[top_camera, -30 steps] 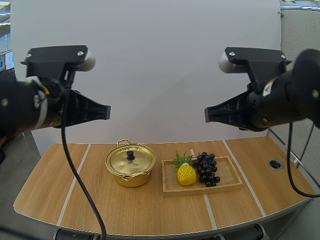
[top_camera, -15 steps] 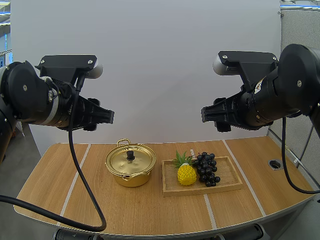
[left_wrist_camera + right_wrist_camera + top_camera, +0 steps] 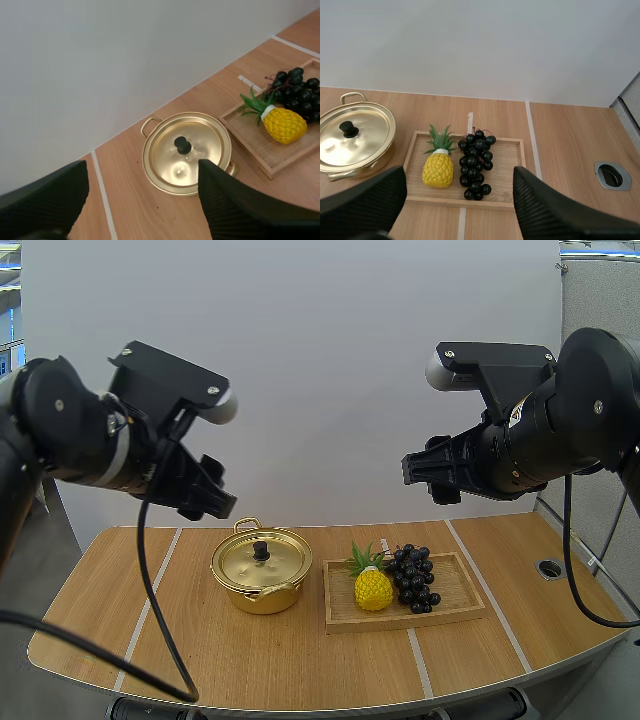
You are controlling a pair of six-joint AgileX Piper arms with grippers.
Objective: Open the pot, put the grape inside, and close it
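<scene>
Gold-coloured and round, the metal pot (image 3: 261, 580) is sitting on the wooden table (image 3: 300, 665), nearer the table's far edge than its near edge and a little left of the middle. Its matching gold lid (image 3: 262, 560) is lying flat on it, closed, with a small black knob (image 3: 261, 551) standing at the centre.

Just beside the pot, toward the table's right edge, a shallow rectangular wooden tray (image 3: 455, 613) is lying. The bunch of dark purple grapes (image 3: 414, 578) is resting inside the tray, running from its far edge toward its near edge, just beside a yellow plastic pineapple (image 3: 373, 588) that is lying nearer the tray's left edge. A small grey round grommet (image 3: 551, 568) is sitting by the table's right edge.

The 2 arms are hanging high above the table, well apart from everything on it. The left gripper (image 3: 218, 502) is pointing forward and down toward the pot; in the left wrist view its 2 black fingers (image 3: 235, 205) are standing wide apart, released, framing the lidded pot. The right gripper (image 3: 410, 470) is pointing forward and slanting down, above the tray; in the right wrist view its fingers (image 3: 545, 210) are likewise spread and holding nothing, with the tray between them.
</scene>
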